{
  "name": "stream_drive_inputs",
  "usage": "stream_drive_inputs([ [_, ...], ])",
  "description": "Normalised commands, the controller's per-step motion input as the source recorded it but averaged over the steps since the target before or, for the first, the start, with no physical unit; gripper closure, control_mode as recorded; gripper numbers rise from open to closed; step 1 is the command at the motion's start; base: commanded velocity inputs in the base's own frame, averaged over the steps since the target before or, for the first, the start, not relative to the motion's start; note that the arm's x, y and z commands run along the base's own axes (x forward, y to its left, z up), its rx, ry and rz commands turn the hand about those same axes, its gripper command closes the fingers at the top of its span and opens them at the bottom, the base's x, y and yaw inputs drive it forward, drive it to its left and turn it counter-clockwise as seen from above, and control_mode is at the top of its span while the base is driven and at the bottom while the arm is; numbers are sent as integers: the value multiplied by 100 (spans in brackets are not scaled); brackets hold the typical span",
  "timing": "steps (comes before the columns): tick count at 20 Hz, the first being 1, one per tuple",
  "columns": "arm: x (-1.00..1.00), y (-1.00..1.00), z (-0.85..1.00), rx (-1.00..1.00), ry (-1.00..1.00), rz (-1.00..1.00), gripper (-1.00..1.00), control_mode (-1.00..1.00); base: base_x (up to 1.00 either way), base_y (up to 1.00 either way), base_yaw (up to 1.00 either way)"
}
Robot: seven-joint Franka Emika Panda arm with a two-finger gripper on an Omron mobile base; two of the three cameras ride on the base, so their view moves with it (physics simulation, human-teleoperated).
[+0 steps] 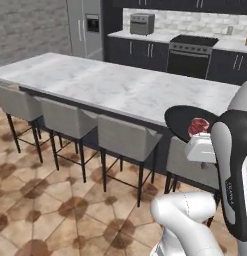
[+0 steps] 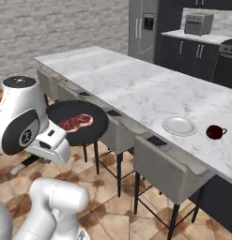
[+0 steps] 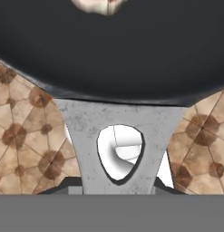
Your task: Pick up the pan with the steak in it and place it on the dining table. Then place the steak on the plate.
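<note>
While the pan (image 2: 84, 124) hangs in the air over the tiled floor (image 1: 40, 210), I have my claw (image 3: 118, 192) clenched on its handle (image 3: 86, 136), a grey tapering handle with an oval hole through it, seen close up in the hand view. The pan's long axis runs along that handle, away from my wrist: the dark bowl lies beyond the handle, and in the right base view it reaches out from my hand toward the dining table (image 2: 136, 84). It looks level, as far as I can judge.

On the pan, the steak (image 2: 76, 122) lies flat on the black surface, lengthwise roughly across the bowl. It rests loose, so my worry is a tilt: held only by the handle end, the bowl could sag or roll, and the meat would slide off onto the floor or a stool (image 2: 159, 168). A swing too low could also knock the pan's rim against the table edge.

Beyond the stools, the marble table top has bare room close to me. Farther along it sits the plate (image 2: 179, 125), with a dark red round thing (image 2: 215, 131) just beside it, a neighbour to avoid bumping when I set down.
</note>
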Motion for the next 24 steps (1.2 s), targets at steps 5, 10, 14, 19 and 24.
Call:
stream_drive_inputs([
  [5, 0, 0, 0, 0, 0, 0, 100, 100, 0, 0, -50],
  [10, 0, 0, 0, 0, 0, 0, 100, 100, 0, 0, -50],
  [14, 0, 0, 0, 0, 0, 0, 100, 100, 12, 2, -44],
  [19, 0, 0, 0, 0, 0, 0, 100, 100, 2, 1, -3],
  [24, 0, 0, 0, 0, 0, 0, 100, 100, 28, 61, -11],
])
